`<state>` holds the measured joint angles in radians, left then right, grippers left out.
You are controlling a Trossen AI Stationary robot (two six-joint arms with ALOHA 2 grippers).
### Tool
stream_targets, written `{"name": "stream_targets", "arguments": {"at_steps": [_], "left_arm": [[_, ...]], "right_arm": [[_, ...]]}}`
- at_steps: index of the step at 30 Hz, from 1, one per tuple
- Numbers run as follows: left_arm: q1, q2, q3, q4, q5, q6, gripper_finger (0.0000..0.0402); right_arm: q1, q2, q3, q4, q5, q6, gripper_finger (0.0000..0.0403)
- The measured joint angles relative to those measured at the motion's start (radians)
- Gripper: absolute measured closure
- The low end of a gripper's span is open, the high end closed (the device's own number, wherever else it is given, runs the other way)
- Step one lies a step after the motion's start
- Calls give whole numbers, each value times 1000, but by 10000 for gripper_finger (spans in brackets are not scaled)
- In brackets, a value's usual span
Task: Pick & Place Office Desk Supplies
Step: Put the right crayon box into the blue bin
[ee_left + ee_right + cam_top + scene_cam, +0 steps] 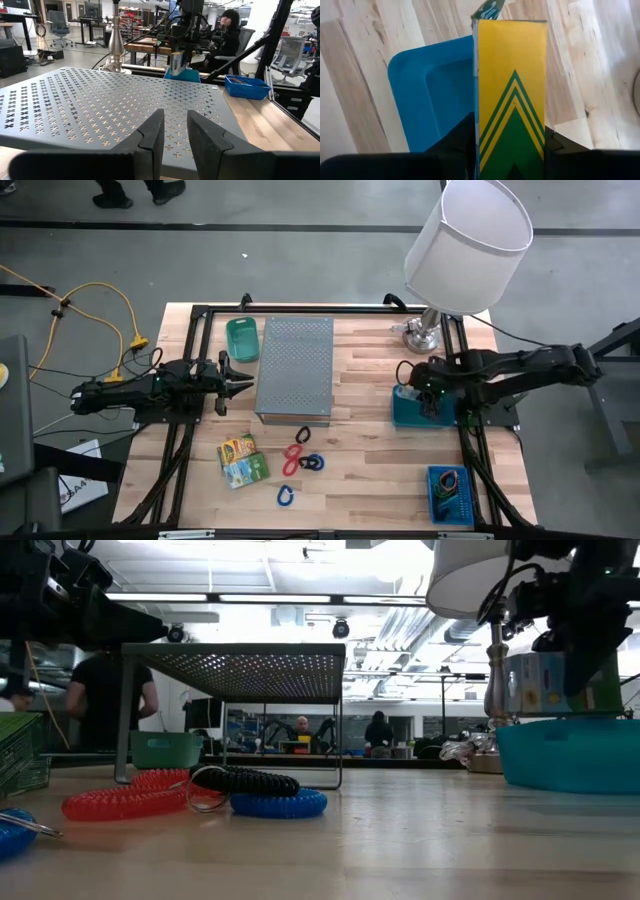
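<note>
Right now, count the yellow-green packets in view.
3: two packets lie side by side on the table's near left; a third packet is held in the right tool over the teal bin. Others may be hidden.

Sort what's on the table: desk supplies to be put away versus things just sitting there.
Job items:
- yellow-green crayon box held in the right pincer over the teal plastic bin
- two yellow-green packets
- red coiled loop
- blue coiled loop

Just there:
- grey perforated metal stand
- white-shaded lamp

Yellow-green packet [510,100] upright, coiled clips [300,460] on table
</note>
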<state>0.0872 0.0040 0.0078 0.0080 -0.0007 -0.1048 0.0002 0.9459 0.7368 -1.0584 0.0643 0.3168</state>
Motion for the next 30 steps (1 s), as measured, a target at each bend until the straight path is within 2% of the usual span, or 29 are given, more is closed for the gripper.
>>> {"name": "stream_targets", "arguments": {"at_steps": [5,10,30], "left_arm": [[0,0,0,0,0,0,323],[0,0,0,0,0,0,323],[0,0,0,0,0,0,323]], "right_arm": [[-10,41,1,-12,4,43,296],[7,119,1,-12,-46,57,297],[1,291,1,38,5,79,296]]}}
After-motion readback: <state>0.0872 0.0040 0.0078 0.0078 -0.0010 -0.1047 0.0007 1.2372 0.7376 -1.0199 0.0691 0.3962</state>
